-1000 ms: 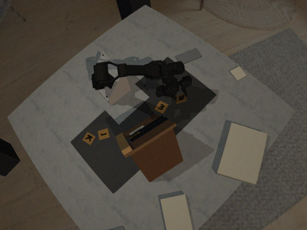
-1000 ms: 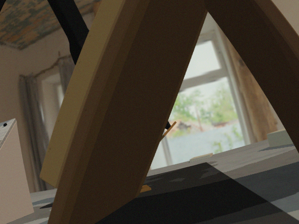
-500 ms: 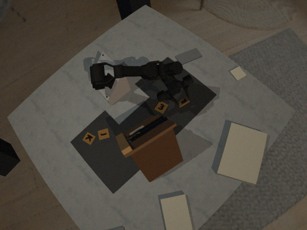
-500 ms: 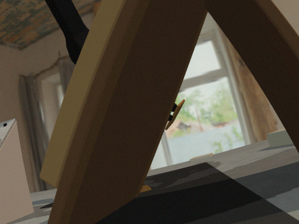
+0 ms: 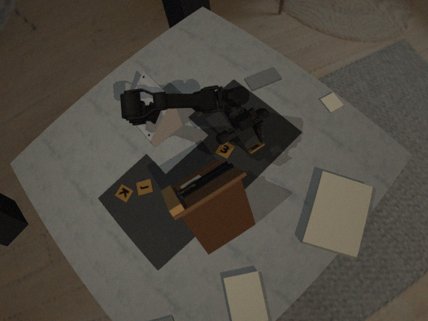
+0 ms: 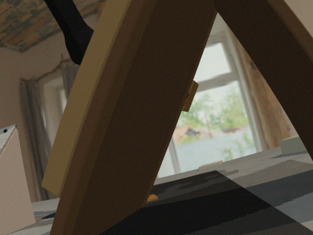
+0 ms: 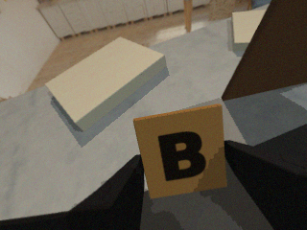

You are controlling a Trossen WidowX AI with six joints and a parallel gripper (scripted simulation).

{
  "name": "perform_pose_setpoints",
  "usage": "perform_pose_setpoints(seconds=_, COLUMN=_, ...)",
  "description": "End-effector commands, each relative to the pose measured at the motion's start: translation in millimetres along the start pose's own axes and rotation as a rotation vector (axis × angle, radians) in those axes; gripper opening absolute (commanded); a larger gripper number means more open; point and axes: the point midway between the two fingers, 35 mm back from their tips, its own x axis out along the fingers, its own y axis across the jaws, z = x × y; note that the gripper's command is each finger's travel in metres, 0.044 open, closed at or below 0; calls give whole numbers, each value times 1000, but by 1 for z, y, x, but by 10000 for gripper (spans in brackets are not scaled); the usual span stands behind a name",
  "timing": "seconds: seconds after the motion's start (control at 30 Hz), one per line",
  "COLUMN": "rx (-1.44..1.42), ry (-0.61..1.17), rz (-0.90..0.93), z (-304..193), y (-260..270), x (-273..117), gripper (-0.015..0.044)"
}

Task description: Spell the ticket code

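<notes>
My gripper (image 5: 255, 146) (image 7: 182, 153) is shut on the tile lettered B (image 5: 256, 148) (image 6: 191, 97) (image 7: 211, 129), holding it tilted above the dark mat, right of the 3 tile (image 5: 225, 150). The K tile (image 5: 124, 192) and J tile (image 5: 144, 186) lie on the left dark mat. The wooden board (image 5: 221, 207) (image 6: 141, 101) leans as an A-frame, with the black rail (image 5: 216, 172) along its face and a yellow block (image 5: 170, 200) at its left end. A whitish-grey sliver shows by the rail near that block, too small to read. The ticket's code cannot be read.
A white slanted panel with a pinkish side (image 5: 167, 126) (image 6: 13, 182) stands under the arm. A grey slab (image 5: 263, 78) and a small cream block (image 5: 331, 102) lie toward the back right. Large cream blocks (image 5: 338, 214) (image 7: 107, 81) stand right and in front of the board.
</notes>
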Motion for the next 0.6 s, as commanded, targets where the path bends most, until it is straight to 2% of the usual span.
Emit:
perform_pose_setpoints(seconds=0.0, rx=-58, ry=-22, rz=-25, z=7, y=-6, x=-1, gripper=0)
perform_pose_setpoints(seconds=0.57, rx=-59, ry=-22, rz=-25, z=7, y=-9, x=-1, gripper=0)
